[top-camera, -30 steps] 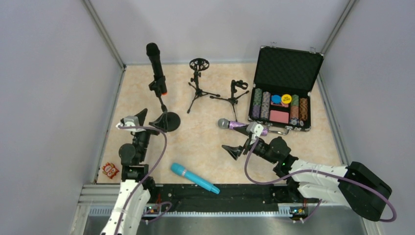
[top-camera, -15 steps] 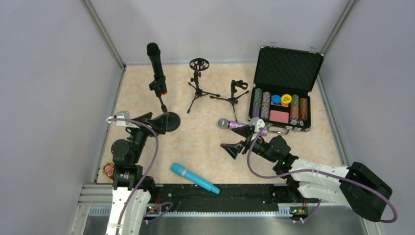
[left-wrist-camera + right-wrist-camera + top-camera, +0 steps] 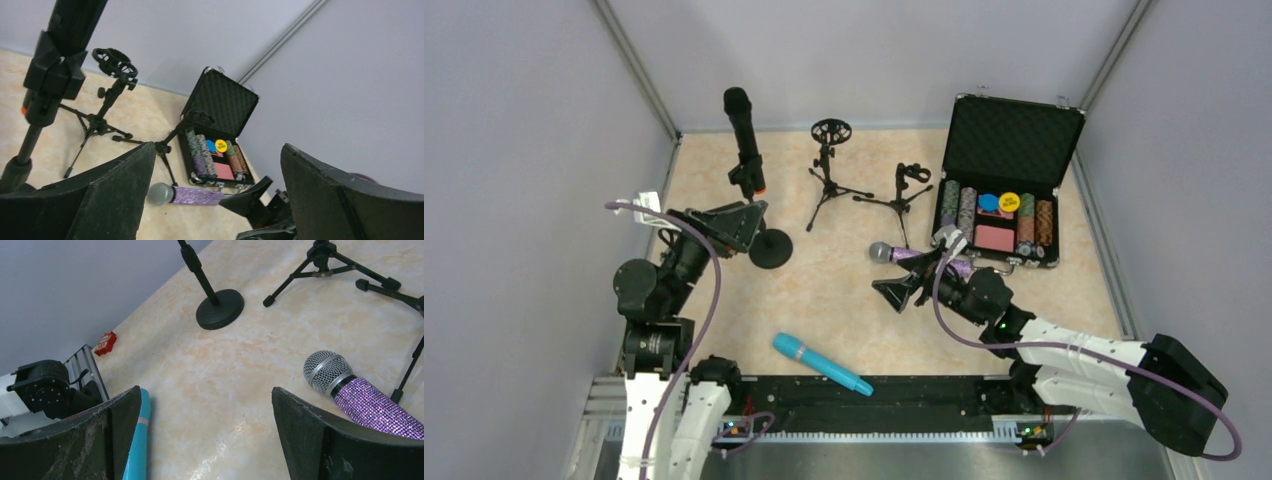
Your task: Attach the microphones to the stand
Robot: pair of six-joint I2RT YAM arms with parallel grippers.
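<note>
Risk: the purple glitter microphone with silver grille [image 3: 914, 256] lies right beside a leg of the small black tripod stand [image 3: 905, 193]. With a skewed grab the stand could be dragged over, or the round barrel rolled away. The microphone is placed right of tabletop centre, just outside the right jaws, not between them. Right jaws and left jaws are both spread, nothing held.

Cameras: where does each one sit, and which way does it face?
Top view: above and behind the robot, looking down at the table; left end effector and right end effector show.
Left wrist: on the left arm, facing the case; its fingers frame the bottom.
Right wrist: low, facing the round stand base and cyan microphone; its fingers show.
Both wrist views share the purple microphone.
</note>
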